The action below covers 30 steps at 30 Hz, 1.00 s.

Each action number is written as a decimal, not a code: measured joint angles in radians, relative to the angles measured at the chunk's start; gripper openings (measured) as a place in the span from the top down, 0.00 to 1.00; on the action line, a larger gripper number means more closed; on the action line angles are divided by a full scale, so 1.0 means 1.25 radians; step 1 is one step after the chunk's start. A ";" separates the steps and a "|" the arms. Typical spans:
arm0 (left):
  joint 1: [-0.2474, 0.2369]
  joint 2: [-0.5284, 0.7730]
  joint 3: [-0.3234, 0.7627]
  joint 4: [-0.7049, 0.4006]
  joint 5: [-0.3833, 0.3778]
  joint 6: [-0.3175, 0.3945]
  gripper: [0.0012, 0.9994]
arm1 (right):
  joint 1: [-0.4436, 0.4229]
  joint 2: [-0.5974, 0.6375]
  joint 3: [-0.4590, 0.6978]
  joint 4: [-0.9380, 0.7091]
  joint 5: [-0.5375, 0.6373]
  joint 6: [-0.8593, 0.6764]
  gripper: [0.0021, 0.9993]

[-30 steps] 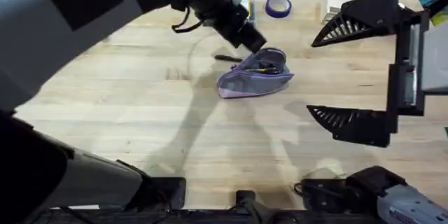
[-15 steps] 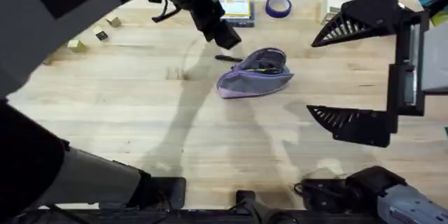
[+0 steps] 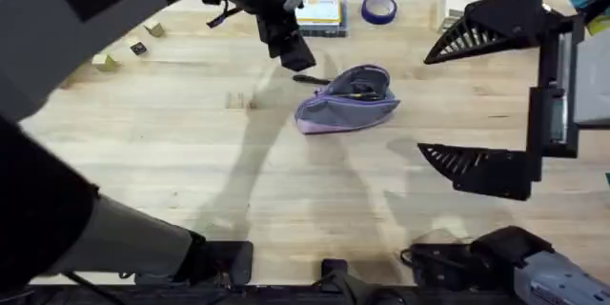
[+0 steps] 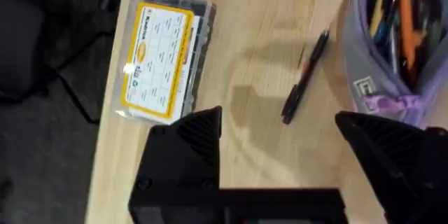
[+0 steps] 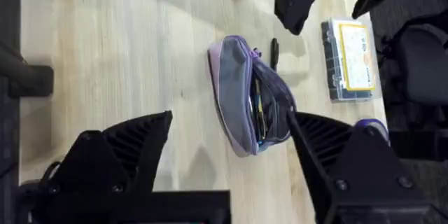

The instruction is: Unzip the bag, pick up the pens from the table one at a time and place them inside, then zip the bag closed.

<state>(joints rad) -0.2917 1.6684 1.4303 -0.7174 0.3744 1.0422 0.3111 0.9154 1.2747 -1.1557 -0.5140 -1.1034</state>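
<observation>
bag (image 3: 347,98): lavender/grey, unzipped, pens inside
black pen (image 4: 305,76): on table (image 3: 191,162), beside bag
left gripper (image 4: 280,136): spread, empty
right gripper (image 5: 231,140): spread, empty

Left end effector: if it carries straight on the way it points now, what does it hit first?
Probably the slim black pen lying on the light wooden table, roughly between the open left end effector's fingers in the wrist view. The lavender-purple pouch sits off to one side. Depth is uncertain.
</observation>
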 joint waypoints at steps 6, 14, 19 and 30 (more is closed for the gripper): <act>0.015 0.067 0.000 0.001 0.035 0.127 0.01 | 0.000 0.000 0.000 0.000 0.000 0.000 0.00; 0.028 0.134 0.000 0.031 0.081 0.198 0.01 | 0.000 0.000 0.000 0.000 0.000 0.000 0.00; 0.028 0.173 0.000 0.046 0.101 0.209 0.01 | 0.000 0.000 0.000 0.000 0.000 0.000 0.00; 0.028 0.271 0.000 0.045 0.109 0.184 0.01 | 0.000 0.000 0.000 0.000 0.000 0.000 0.00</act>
<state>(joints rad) -0.2562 2.0068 1.4303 -0.6610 0.5107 1.2727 0.3111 0.9154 1.2747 -1.1557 -0.5140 -1.1035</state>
